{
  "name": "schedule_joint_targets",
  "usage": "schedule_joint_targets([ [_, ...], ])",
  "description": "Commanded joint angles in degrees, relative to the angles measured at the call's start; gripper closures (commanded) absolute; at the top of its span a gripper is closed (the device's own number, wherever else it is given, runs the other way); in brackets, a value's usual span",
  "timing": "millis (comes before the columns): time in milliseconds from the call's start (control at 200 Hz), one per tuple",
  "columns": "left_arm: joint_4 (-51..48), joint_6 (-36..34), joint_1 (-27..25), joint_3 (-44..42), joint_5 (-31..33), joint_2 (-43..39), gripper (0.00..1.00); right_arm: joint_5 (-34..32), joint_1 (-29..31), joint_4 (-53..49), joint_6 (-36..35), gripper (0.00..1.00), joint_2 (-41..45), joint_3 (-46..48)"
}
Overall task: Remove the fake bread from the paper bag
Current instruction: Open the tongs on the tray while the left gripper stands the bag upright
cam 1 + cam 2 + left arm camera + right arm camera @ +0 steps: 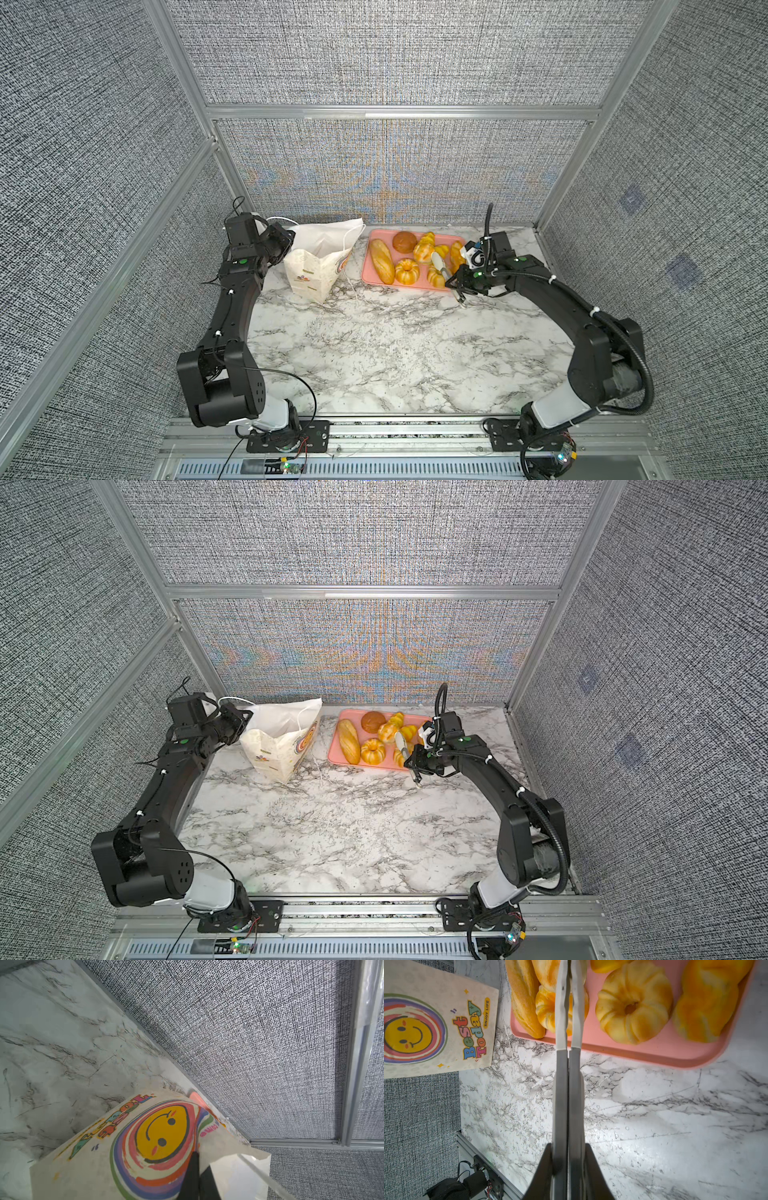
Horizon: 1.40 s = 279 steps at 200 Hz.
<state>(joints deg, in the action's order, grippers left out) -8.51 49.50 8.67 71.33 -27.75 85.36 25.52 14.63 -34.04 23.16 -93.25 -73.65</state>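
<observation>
— Where is the bread lying?
— The fake bread (424,251) is lying on the pink tray (384,237) at the back of the marble table (395,353), beside the paper bag (322,266) and not in it. I am making out a long loaf (382,261), a brown round bun (404,241) and a ring cake (633,1007). My own right wrist is covering the pieces at the tray's far end, so I am not counting them.

— And the bag?
— It is standing upright just left of the tray, mouth open. In both top views I am seeing its printed outside and its white inner walls; the bottom is hidden.

— What are your fingers doing?
— My left gripper (199,1165) is pinching the bag's upper rim, one dark finger outside by the smiley print and one inside. From above, my wrist is hiding that grip. My right gripper (569,972) is hovering over the tray, its fingers closed on a pair of tongs. Their tips are running out of the wrist picture, so I cannot tell whether they are touching bread.
</observation>
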Motion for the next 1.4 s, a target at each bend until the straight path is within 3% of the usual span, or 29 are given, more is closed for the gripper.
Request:
schedule_joint_targets([
  [0,1.03,-1.63,0.55,0.36,-1.99,0.34,1.00,-0.84,-0.30,0.65,-1.95,1.00,-3.52,-3.16],
  [205,-3.95,-7.52,1.13,2.86,1.13,0.16,1.00,-2.82,-0.29,-2.85,-3.90,1.00,-6.25,-6.86],
  [245,-5.08,-8.81,1.18,3.47,1.99,0.18,0.77,-3.16,-0.32,-3.31,-4.04,1.00,-5.55,-6.39],
  [325,-6.63,-11.37,1.18,4.55,3.13,0.37,0.58,-4.06,-0.30,-4.09,-4.44,1.00,-3.79,-4.78],
  [370,-7.27,-12.42,1.18,5.00,3.95,0.49,0.36,-4.23,-0.30,-4.42,-4.61,1.00,-2.77,-3.82],
  [405,-7.56,-13.21,1.18,5.22,4.46,0.58,0.24,-4.42,-0.27,-4.53,-4.70,1.00,-2.19,-3.10],
  [440,-7.89,-13.94,1.18,5.38,4.70,0.59,0.04,-4.52,-0.35,-4.79,-4.85,1.00,-1.60,-2.51],
  [455,-8.09,-14.23,1.18,5.51,4.89,0.59,0.01,-4.51,-0.31,-4.99,-5.00,1.00,-1.51,-2.33],
  [795,-12.99,-23.05,1.18,7.27,10.54,-3.69,0.01,-7.00,2.36,-9.15,-5.51,1.00,4.40,1.17],
  [1055,-14.80,-30.89,1.18,5.31,10.58,-8.95,0.01,-9.96,3.99,-10.85,-5.19,1.00,4.84,2.37],
  [1391,-15.49,-32.30,1.16,-2.79,13.67,-20.33,0.01,-10.10,7.60,-10.26,-3.61,1.00,1.32,-0.80],
])
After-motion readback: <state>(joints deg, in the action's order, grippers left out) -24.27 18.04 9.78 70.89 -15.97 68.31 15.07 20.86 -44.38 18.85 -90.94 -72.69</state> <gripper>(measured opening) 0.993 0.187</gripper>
